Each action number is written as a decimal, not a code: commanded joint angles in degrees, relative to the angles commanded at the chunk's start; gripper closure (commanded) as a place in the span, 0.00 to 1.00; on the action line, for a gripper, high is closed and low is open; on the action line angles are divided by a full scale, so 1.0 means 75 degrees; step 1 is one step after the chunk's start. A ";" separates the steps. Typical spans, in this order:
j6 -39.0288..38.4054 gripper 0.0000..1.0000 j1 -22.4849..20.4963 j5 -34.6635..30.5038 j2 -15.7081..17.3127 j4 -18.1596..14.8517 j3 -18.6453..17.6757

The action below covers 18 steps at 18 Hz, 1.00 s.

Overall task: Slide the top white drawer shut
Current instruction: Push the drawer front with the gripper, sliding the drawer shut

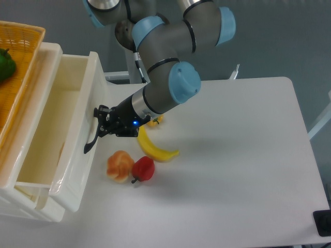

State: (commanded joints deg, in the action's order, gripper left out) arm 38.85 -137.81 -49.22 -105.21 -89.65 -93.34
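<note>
**Mid-push: drawer partly shut**

Currently the gripper (99, 125) sits at the curved black handle (91, 137) on the front panel of the top white drawer (77, 129), left of frame centre. Fingertips meet the handle's upper end; whether the pincer is spread, pressed together or pinching the handle cannot be told at this angle.

Step in hand, as judged: pushing the drawer into the white cabinet frame (31, 201) at the left edge. The drawer stands part-way out, its interior open to view, so the task is under way but not done.

Next move calls for a steady push toward the left of the frame, along the drawer's travel, with contact kept square on the front panel so the box does not skew in its runners.

Containers:
- Drawer: nothing clearly inside; a faint orange patch on the inner wall may be only a reflection.
- Orange wicker basket (20, 67), upper left on top of the cabinet: holds a green item (5, 63), partly cut off.

Loose on the table (248, 155), near the drawer front: banana (152, 147), red pepper (143, 169), orange fruit (119, 165).
</note>
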 joint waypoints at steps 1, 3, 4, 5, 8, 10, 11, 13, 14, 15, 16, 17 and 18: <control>0.0000 1.00 0.0012 0.0000 -0.0012 0.0000 -0.0012; -0.0012 1.00 0.0093 -0.0012 -0.0012 0.0000 -0.0012; -0.0047 1.00 0.0164 -0.0012 -0.0012 0.0012 -0.0012; -0.0105 1.00 0.0187 -0.0012 -0.0023 0.0012 -0.0012; -0.0187 1.00 0.0363 -0.0012 -0.0012 0.0012 0.0000; -0.0199 1.00 0.0433 -0.0012 -0.0012 0.0012 0.0000; -0.0199 1.00 0.0492 -0.0012 -0.0012 0.0012 0.0000; -0.0281 1.00 0.0539 -0.0012 -0.0023 0.0047 0.0000; -0.0339 1.00 0.0551 -0.0012 -0.0035 0.0116 -0.0012; -0.0386 1.00 0.0655 -0.0023 -0.0047 0.0152 0.0000; -0.0445 1.00 0.0738 -0.0023 -0.0058 0.0199 0.0000; -0.0492 1.00 0.0785 -0.0023 -0.0059 0.0246 0.0000; -0.0527 1.00 0.0797 -0.0023 -0.0070 0.0304 -0.0012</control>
State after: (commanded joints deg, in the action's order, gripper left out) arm 34.90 -131.84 -49.39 -105.73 -87.37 -93.43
